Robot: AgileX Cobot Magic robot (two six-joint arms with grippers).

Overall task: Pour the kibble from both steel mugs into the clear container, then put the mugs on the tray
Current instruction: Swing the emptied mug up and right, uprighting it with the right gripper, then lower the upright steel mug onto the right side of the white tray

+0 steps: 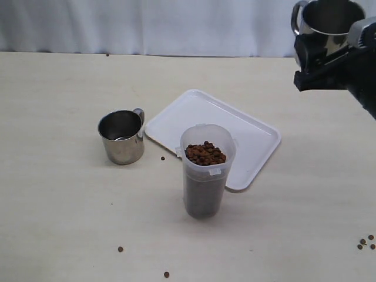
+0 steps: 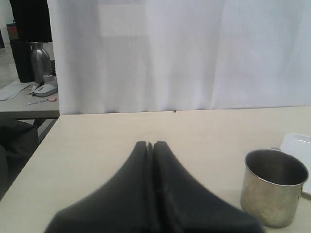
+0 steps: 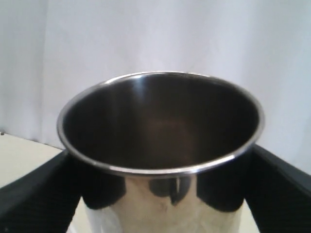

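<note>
Fingers (image 3: 34, 199) of the right gripper (image 3: 158, 204) spread wide, clamping an empty-looking steel mug (image 3: 160, 126) held high; left gripper (image 2: 150, 144) pinched shut on nothing. With kibble (image 1: 204, 154) filling the clear container (image 1: 205, 182), pouring seems done. Next, lower this mug onto the tray (image 1: 200, 111) at the container's one o'clock; other mug (image 1: 121, 141) sits at its ten

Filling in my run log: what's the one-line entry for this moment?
left pincer shut | right pincer grips lifted mug, empty | second mug on table, looks empty | clear container holds kibble | tray without mugs
</note>
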